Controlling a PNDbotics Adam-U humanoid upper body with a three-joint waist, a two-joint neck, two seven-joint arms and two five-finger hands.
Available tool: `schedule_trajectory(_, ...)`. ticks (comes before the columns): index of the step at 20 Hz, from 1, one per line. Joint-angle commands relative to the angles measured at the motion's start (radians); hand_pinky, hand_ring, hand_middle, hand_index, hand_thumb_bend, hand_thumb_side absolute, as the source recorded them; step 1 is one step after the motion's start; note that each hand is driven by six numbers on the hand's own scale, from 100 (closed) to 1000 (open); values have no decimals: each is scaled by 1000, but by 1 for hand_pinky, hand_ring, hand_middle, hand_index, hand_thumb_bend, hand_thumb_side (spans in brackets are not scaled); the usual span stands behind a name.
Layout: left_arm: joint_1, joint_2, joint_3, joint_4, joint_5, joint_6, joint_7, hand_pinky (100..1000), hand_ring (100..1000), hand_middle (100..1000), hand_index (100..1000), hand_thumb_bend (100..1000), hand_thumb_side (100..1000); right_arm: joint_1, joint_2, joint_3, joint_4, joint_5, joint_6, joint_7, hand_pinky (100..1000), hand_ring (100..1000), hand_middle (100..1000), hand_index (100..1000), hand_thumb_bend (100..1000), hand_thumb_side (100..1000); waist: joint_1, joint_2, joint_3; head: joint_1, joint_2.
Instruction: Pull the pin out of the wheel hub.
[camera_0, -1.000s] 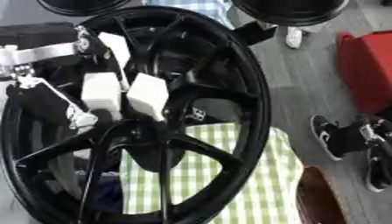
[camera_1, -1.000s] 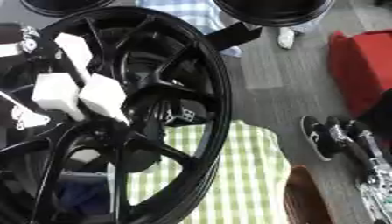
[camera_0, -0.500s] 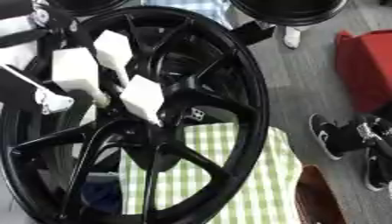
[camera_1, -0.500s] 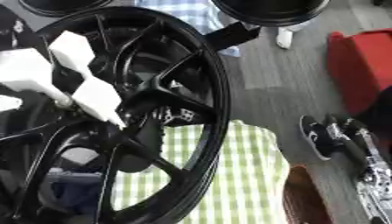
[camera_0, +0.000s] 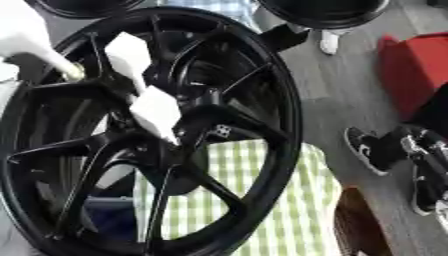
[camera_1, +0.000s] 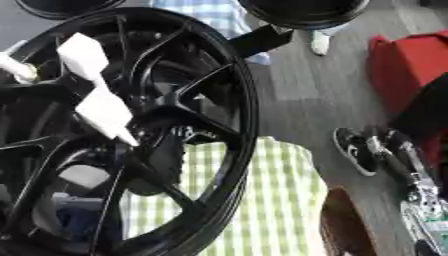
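Now the left hand (camera_0: 131, 55) had been lifted from the wheel hub (camera_0: 197, 117), fingers straight; a brass pin could be made out.

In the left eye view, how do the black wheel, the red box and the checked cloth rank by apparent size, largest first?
1. Wheel, which fills most of the view.
2. Checked cloth, partly hidden behind the wheel.
3. Red box, cut off by the edge and farther away, so its rank is unsure.

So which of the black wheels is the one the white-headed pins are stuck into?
The big spoked wheel filling the foreground, over the green checked cloth. The white-headed pins sit at its hub; the two wheels at the top edge are untouched.
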Motion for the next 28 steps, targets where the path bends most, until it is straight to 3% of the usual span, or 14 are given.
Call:
schedule_trajectory(1,56,60,122,53,49,42,102,466,427,238,441,299,100,2,-35,-19,-17,-10,-3,-11,687,620,654,753,206,532,-7,-32,4,-2,3)
schedule_trajectory(7,223,47,263,289,90,46,283,483,441,246,456,301,100,5,-38,-38,-22,-14,-8,-28,687,620,654,753,202,530,-15,-38,12,-5,2)
schedule_trajectory(10,275,19,297,387,114,28,364,508,471,282,494,362,100,5,-38,-44,-23,-15,-10,-34,687,620,654,753,200,529,-20,-41,14,-9,2)
schedule_trajectory(13,306,-8,300,447,116,-3,416,590,575,387,588,553,100,0,-36,-44,-23,-17,-10,-35,687,620,654,753,198,528,-25,-45,12,-10,0)
schedule_trajectory(16,329,-33,288,474,81,-70,388,839,922,691,810,913,416,-4,-34,-44,-23,-18,-9,-34,686,619,654,753,198,527,-26,-49,8,-7,-4)
schedule_trajectory(17,335,-43,286,479,59,-94,375,857,950,730,835,934,447,-6,-33,-43,-23,-19,-9,-34,686,619,654,753,198,527,-27,-49,6,-6,-5)
schedule_trajectory(21,349,-77,287,502,31,-143,322,834,936,721,833,864,536,-10,-33,-43,-23,-21,-8,-33,686,619,654,753,197,527,-26,-50,2,-5,-8)
schedule_trajectory(24,340,-106,296,490,63,-131,352,784,885,624,770,770,503,-11,-32,-43,-23,-22,-8,-33,686,619,654,753,196,526,-24,-52,1,-3,-8)
schedule_trajectory(28,309,-203,298,423,193,-165,430,763,863,574,745,734,485,-22,-31,-39,-20,-26,-7,-30,685,618,653,753,194,525,-21,-55,1,2,-11)
